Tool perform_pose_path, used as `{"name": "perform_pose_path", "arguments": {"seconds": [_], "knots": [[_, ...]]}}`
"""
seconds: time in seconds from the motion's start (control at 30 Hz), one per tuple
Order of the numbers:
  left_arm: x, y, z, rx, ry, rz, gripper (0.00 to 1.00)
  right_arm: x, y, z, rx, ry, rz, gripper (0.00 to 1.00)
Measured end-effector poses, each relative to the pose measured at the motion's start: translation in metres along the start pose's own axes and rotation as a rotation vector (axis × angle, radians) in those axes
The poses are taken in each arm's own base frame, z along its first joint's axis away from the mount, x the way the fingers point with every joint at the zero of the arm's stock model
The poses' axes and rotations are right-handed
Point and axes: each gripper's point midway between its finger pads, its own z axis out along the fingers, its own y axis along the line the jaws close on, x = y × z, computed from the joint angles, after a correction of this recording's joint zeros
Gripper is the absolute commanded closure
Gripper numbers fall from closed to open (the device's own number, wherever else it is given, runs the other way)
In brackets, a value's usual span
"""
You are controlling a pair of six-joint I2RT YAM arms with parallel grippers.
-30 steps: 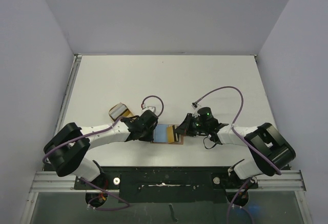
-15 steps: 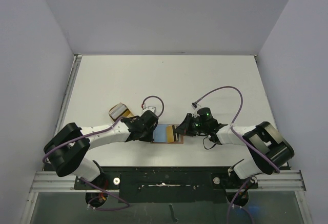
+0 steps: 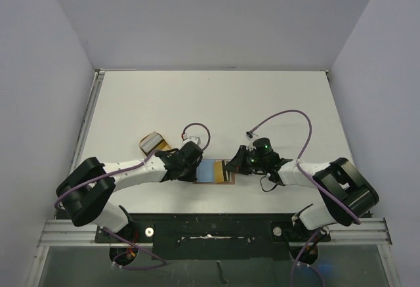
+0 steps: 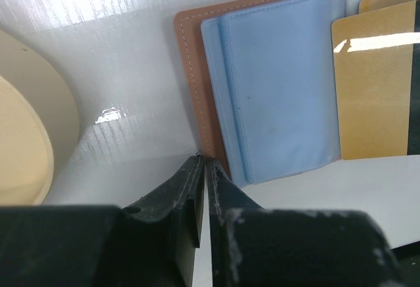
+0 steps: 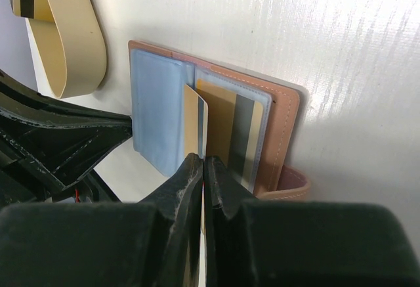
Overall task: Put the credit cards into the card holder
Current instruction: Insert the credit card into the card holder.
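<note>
The white surface (image 3: pixel 210 103) stretches wide and bare ahead of both my jaws. The tight side is behind them, where its near edge runs not far from the card holder (image 3: pixel 215 171). The pale tan case (image 4: pixel 26 136) sits just outward of my left jaws, apart from the holder.

The holder lies open and flat between my two sets of jaws. Its blue sleeve (image 4: pixel 282 83) is toward the left ones and its clear pocket (image 5: pixel 233 132), with a card inside, is toward the right.

My left jaws are closed to a sliver, tips at the holder's corner; I cannot tell whether they pinch the leather or only pin it. My right jaws are shut on a gold card (image 5: pixel 195 119), which stands on edge just ahead of them over the fold.

I judge this the insertion step. Next I must tip the card flatter, find a pocket mouth, and slide it in without dragging the holder.
</note>
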Motion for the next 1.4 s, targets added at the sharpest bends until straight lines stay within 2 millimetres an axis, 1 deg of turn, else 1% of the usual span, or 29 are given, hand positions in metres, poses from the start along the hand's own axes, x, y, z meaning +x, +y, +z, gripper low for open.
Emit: {"name": "perform_pose_path", "arguments": {"seconds": [0.13, 0.37, 0.7, 0.83, 1.3, 1.4], "knots": [[0.000, -0.001, 0.000, 0.001, 0.000, 0.003, 0.94, -0.001, 0.000, 0.001, -0.003, -0.002, -0.001, 1.00], [0.003, -0.004, -0.001, 0.006, 0.001, 0.018, 0.94, 0.003, -0.005, 0.009, 0.000, 0.020, 0.009, 1.00], [0.004, -0.004, -0.001, 0.005, 0.000, 0.022, 0.94, -0.004, 0.001, 0.012, -0.033, -0.004, -0.002, 1.00], [0.004, -0.004, -0.001, 0.005, -0.001, 0.023, 0.94, -0.003, -0.002, 0.016, -0.031, 0.000, 0.002, 1.00], [0.003, -0.004, -0.001, 0.004, -0.003, 0.023, 0.94, -0.004, 0.003, 0.024, -0.067, 0.009, 0.013, 1.00], [0.003, -0.004, -0.001, 0.003, -0.004, 0.024, 0.94, -0.004, 0.004, 0.025, -0.070, 0.010, 0.015, 0.96]]}}
